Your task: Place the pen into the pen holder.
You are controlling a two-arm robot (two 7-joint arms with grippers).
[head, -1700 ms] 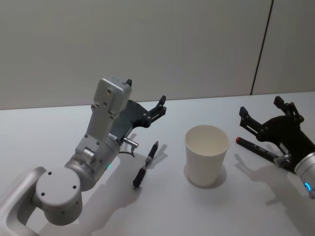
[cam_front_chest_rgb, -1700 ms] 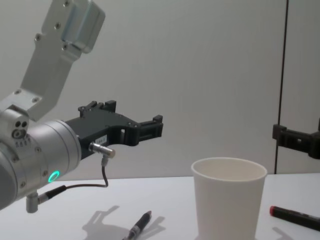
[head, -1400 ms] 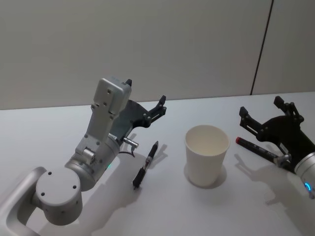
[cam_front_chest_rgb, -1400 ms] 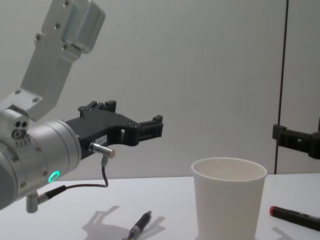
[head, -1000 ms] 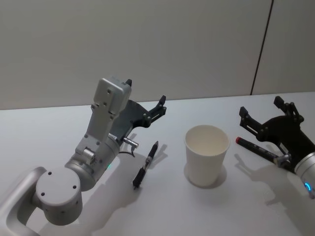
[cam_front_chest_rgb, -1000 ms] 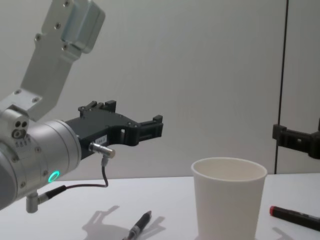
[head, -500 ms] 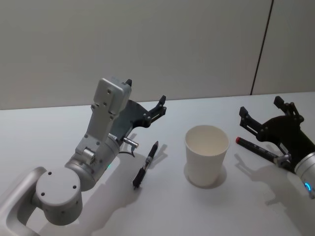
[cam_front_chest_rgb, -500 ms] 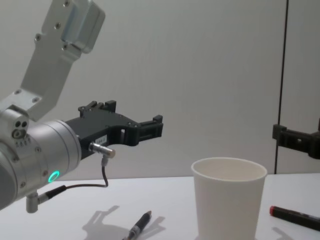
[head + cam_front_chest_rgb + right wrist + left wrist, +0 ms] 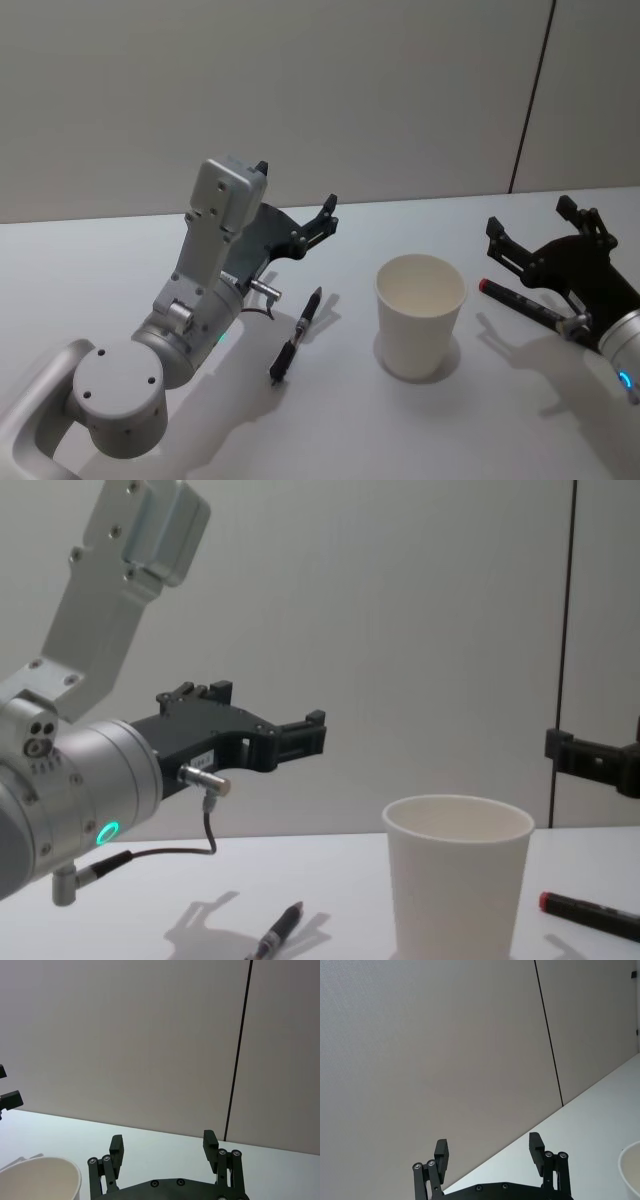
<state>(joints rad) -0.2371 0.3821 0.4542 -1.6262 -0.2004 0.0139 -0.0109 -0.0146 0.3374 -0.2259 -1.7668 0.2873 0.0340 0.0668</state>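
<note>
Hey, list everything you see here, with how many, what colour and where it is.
cup: one, white, upright mid-table.
black pen: one, black, lying on the table left of the cup.
red-tipped pen: one, dark with a red end, lying right of the cup.
table: one, white.
wall: grey, behind the table, with a dark vertical seam.
left hand: one, black, open, raised behind the black pen.
right hand: one, black, open, above the red-tipped pen.

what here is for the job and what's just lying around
Job: pen holder; black pen left of it; left end effector, open, raised near that pen; right end effector, open, raised.
Lying about: red-tipped pen right of the holder, perhaps spare.
</note>
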